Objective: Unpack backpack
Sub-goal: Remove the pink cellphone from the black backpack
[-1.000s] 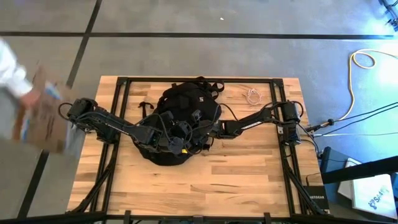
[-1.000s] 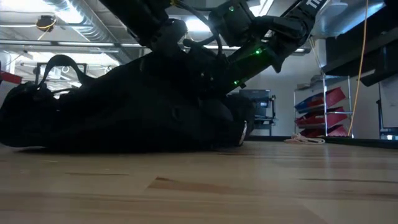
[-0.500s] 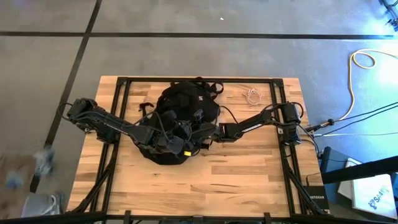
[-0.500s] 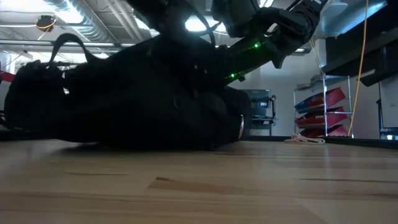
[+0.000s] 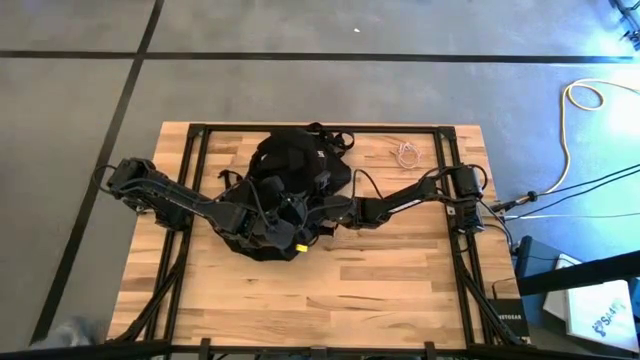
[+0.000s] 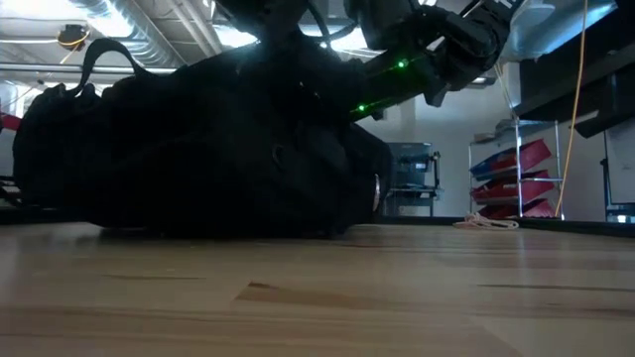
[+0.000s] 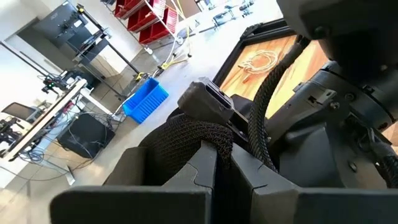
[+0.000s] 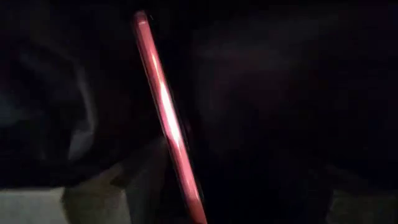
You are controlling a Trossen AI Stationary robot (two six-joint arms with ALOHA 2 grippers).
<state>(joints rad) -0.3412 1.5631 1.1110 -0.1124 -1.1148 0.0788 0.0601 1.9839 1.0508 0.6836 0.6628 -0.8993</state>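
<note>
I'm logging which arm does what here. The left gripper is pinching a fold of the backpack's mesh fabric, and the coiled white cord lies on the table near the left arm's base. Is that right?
Not quite. The coiled white cord lies near the right arm's base, as the high view shows. The rest holds: the left gripper is shut on a fold of the backpack's mesh fabric, seen in the left wrist view.

The left gripper's (image 7: pixel 224 163) fingers pinch black mesh fabric (image 7: pixel 189 134) of the backpack.

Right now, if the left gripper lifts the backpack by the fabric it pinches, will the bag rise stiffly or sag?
Probably sag: the backpack lies slumped and soft. The left gripper pinches only a fabric fold, so it would likely stretch first. Its bulk suggests some weight.
</note>
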